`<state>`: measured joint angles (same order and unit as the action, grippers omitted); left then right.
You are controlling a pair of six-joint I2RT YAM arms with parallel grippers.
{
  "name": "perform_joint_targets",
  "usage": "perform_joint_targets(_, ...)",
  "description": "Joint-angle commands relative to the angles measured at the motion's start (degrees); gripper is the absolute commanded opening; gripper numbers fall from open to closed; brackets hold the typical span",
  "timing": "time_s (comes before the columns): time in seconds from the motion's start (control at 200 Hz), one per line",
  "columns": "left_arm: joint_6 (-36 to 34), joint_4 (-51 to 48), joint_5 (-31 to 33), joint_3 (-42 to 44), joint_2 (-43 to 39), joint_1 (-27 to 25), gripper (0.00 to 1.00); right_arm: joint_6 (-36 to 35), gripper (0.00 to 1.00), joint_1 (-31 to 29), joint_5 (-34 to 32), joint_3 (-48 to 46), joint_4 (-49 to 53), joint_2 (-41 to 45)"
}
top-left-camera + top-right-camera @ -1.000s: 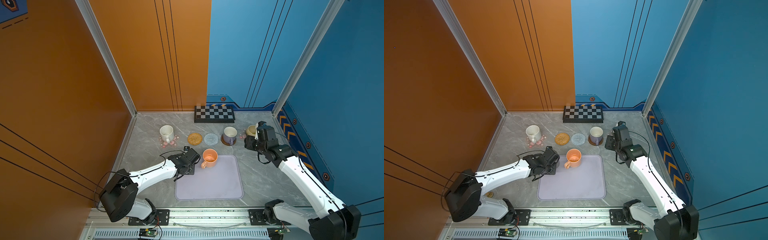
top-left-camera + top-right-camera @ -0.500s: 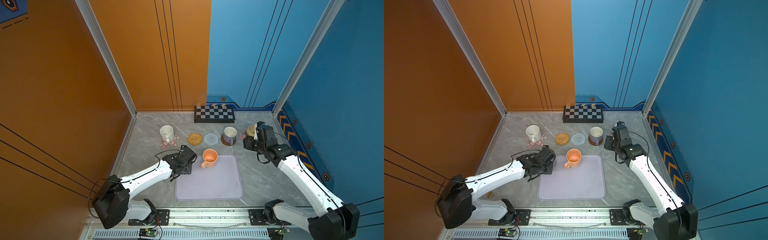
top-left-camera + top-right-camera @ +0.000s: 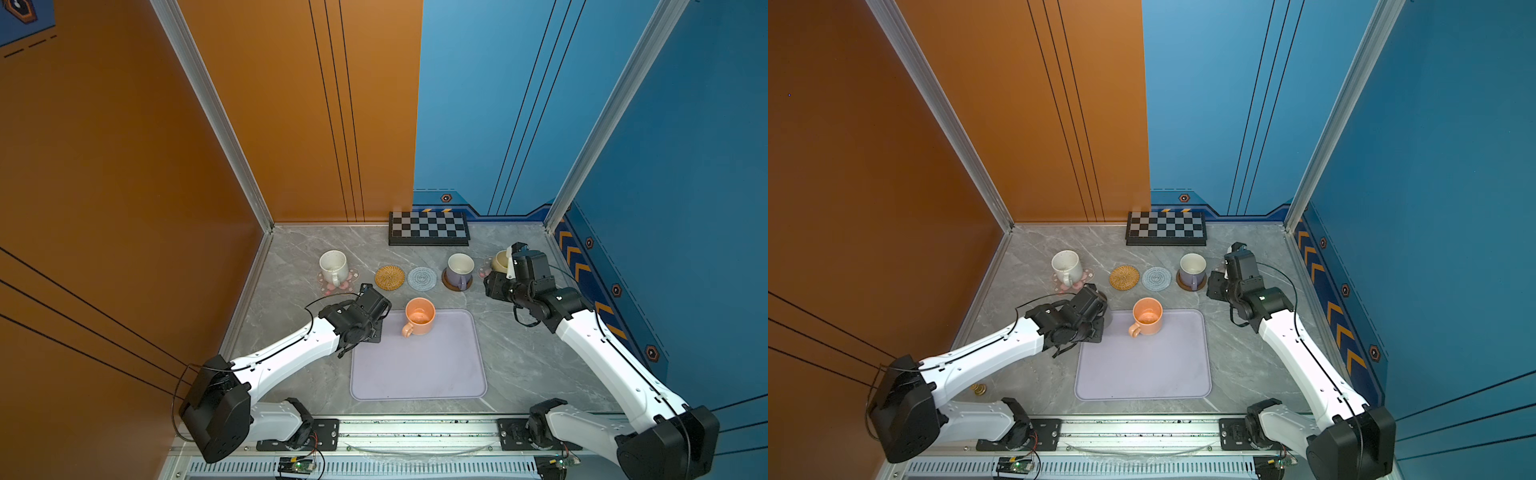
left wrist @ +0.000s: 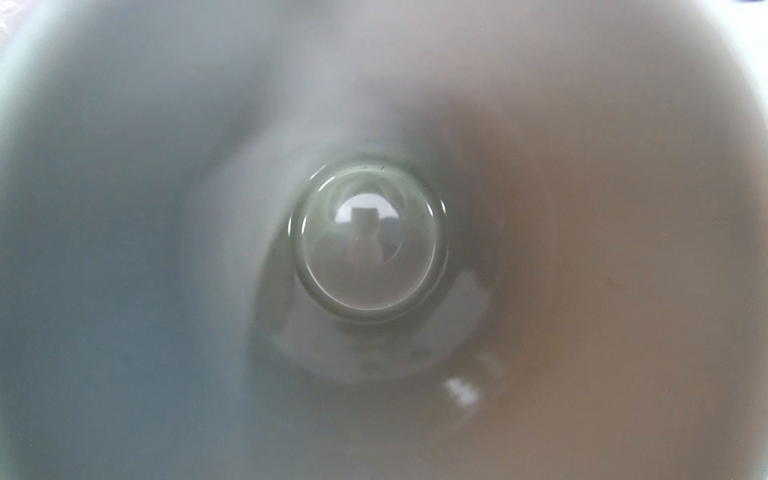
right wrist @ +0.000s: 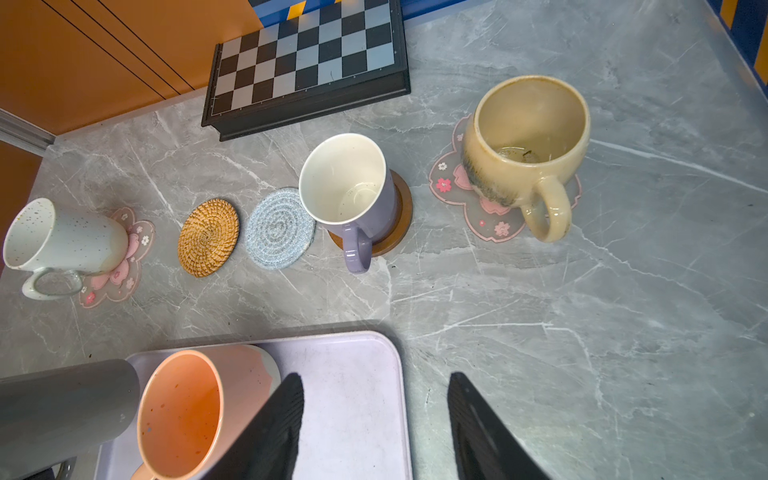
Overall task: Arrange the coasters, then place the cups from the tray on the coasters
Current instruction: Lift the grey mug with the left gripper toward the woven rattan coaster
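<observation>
Grey mug [image 5: 62, 403]: largely hidden under the left arm [image 3: 291, 353] in both top views, cut off by the frame edge in the right wrist view, interior a blur in the left wrist view (mouth toward the lens); long axis upright, at the far left corner of the tray [image 3: 415, 374], just beside the orange mug [image 3: 419, 316]; resting or lifted, cannot tell. Left fingers: closed on the grey mug. Orange mug: upright on the tray, handle toward the near left. Beige mug [image 5: 528, 137]: mostly hidden behind the right arm [image 3: 602, 353] from above, on a flower coaster [image 5: 482, 216]. Right fingers [image 5: 274, 424]: spread, empty, over the worktop [image 5: 582, 332].
</observation>
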<state>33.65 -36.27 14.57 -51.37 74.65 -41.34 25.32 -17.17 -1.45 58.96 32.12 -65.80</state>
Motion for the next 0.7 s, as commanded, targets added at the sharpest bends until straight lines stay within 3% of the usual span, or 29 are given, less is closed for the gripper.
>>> perform_joint_targets(0.0,-1.6,1.0,2.3,-3.1,-1.0,1.1,0.0,-1.3,0.59,0.3,0.5,1.8,1.4,0.3)
perform_joint_targets(0.696,-7.1,1.1,-1.9,-12.4,5.7,6.0,0.0,-3.2,0.65,0.8,1.9,2.8,2.5,-0.4)
